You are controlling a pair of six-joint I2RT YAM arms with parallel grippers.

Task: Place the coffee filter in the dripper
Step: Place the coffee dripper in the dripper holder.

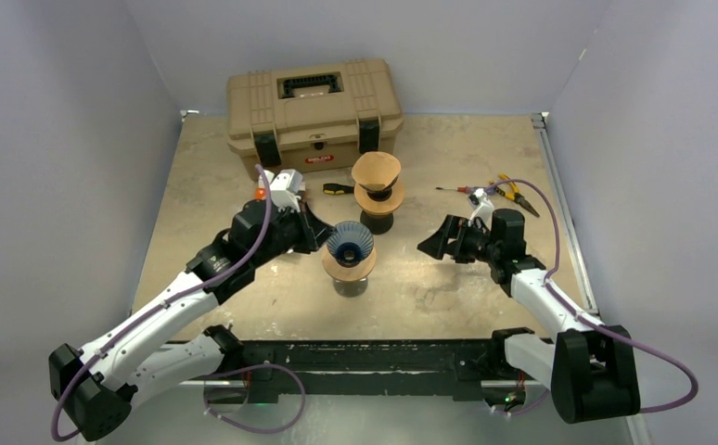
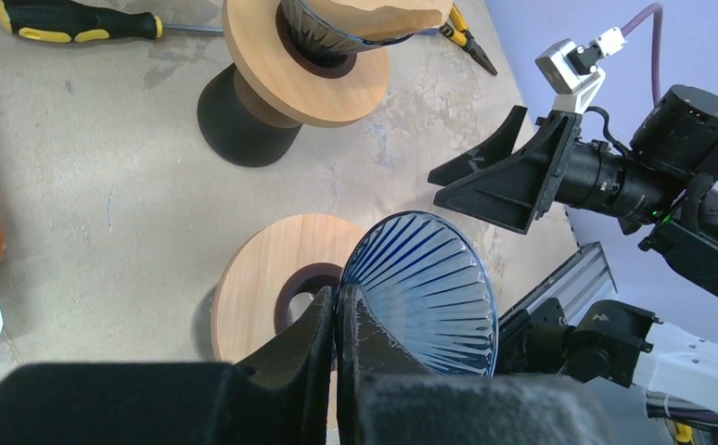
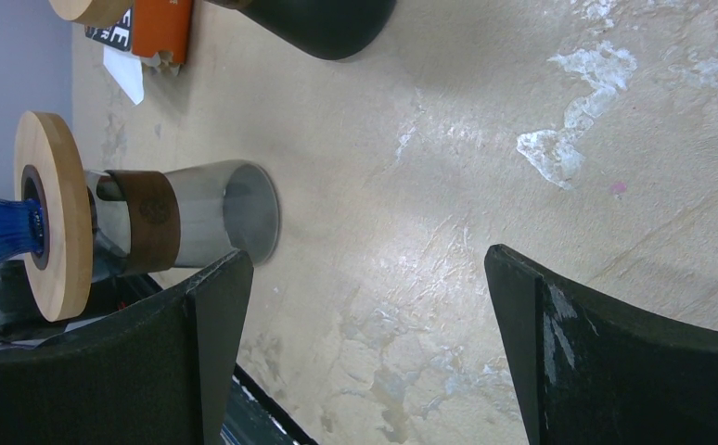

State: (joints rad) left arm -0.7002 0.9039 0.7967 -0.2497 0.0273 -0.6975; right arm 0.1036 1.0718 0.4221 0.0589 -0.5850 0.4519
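A blue ribbed dripper (image 1: 350,243) (image 2: 429,287) sits in a round wooden collar (image 1: 349,267) (image 2: 262,278) on a clear stand with a brown band (image 3: 179,222), at the table's middle. Its cone is empty. My left gripper (image 1: 329,243) (image 2: 339,301) is shut on the dripper's left rim. A brown coffee filter (image 1: 376,170) (image 2: 374,14) rests in a second, dark dripper on a black stand just behind. My right gripper (image 1: 432,243) (image 3: 365,264) hangs open to the right of the blue dripper, low over the table, with nothing between its fingers.
A tan toolbox (image 1: 314,111) stands at the back. A yellow-and-black screwdriver (image 1: 339,188) (image 2: 68,23) lies left of the far dripper. Pliers (image 1: 513,193) and a small red screwdriver (image 1: 457,190) lie back right. An orange packet (image 3: 156,28) lies by the left arm.
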